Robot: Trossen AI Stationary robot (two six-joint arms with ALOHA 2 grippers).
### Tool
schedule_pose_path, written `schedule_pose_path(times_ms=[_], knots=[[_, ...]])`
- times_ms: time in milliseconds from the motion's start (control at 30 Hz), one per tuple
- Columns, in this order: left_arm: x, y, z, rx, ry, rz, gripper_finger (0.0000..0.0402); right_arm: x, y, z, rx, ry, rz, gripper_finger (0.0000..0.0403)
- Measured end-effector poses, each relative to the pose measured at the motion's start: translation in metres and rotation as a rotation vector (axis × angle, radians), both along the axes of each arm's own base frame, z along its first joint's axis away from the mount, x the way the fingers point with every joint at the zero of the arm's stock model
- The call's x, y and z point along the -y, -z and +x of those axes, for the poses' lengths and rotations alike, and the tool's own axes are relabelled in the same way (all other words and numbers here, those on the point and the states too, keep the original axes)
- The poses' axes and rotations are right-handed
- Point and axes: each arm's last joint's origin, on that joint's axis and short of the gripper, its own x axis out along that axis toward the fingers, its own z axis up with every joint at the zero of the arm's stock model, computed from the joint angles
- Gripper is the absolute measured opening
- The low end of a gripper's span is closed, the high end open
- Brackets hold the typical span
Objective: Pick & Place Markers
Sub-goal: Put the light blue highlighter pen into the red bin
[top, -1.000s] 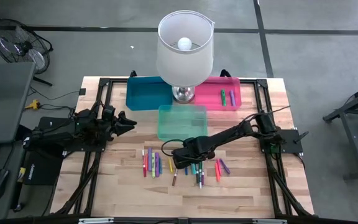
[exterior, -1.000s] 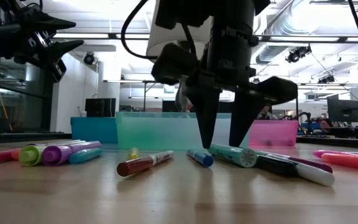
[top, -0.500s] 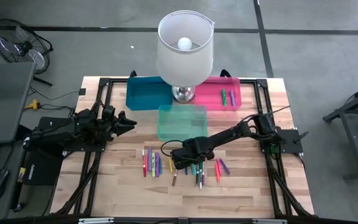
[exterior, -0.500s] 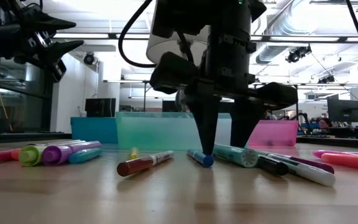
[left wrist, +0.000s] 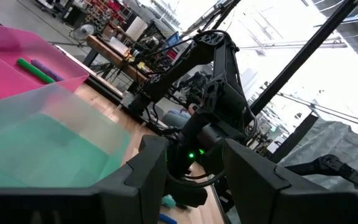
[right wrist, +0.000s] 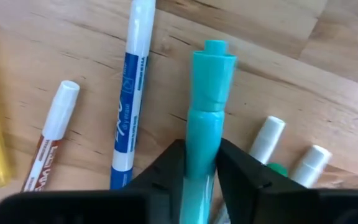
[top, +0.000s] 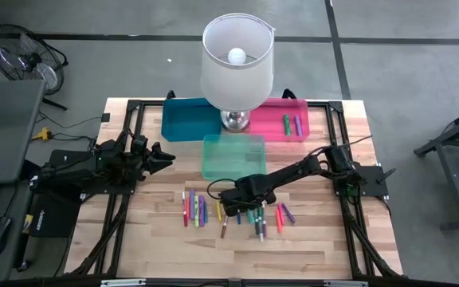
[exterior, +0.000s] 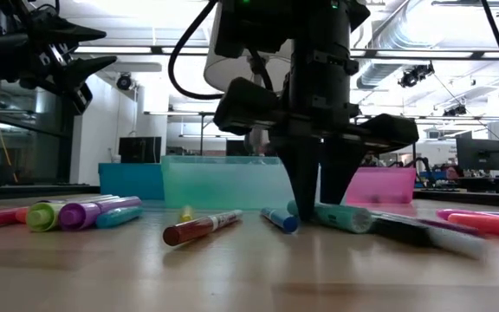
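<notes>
Several markers (top: pixel 194 207) lie flat on the wooden table's near middle. My right gripper (top: pixel 251 210) stands over them, pointing down, shut on a teal marker (right wrist: pixel 205 106), which also shows in the low view (exterior: pixel 340 216). Beside it lie a blue marker (right wrist: pixel 129 106) and a brown marker (right wrist: pixel 48 143). My left gripper (top: pixel 167 156) is open and empty, held above the table's left side. My right gripper pinches the teal marker's barrel (right wrist: pixel 201 146) between its two fingers (right wrist: pixel 166 165). The fingers come from above, pointing down, and lie across the marker. The marker lies level on the table, its capped end (right wrist: pixel 214 59) sticking out past the fingers.
A pale green bin (top: pixel 233 155) stands just beyond the markers. A blue bin (top: pixel 190 119) and a pink bin (top: pixel 277 135), which holds a green marker and a purple marker (top: pixel 292 124), stand at the far edge. A lamp (top: pixel 237 60) stands between them.
My right gripper has come down a little and shut its fingers on the teal marker on the table. The dark marker with the white end to its right has shifted.
</notes>
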Motion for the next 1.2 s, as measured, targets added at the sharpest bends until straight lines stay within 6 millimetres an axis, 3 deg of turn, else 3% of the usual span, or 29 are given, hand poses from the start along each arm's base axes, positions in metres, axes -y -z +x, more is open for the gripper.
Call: schedule_pose_path(times_ms=[233,433,833,1200], knots=[[0.000,0.000,0.000,0.000,0.000,0.000,0.0156,0.000,-0.001,0.000,0.006,-0.013,0.011,0.0050],[0.000,0.000,0.000,0.000,-0.001,0.000,0.0156,0.001,-0.018,-0.004,0.028,0.010,0.005,0.0056],[0.000,0.000,0.000,0.000,-0.001,0.000,0.0156,0.017,-0.090,-0.037,0.023,0.101,-0.025,0.0054],[0.000,0.000,0.000,0.001,-0.001,0.000,0.0156,0.053,-0.148,-0.095,-0.181,0.225,-0.120,0.0056]])
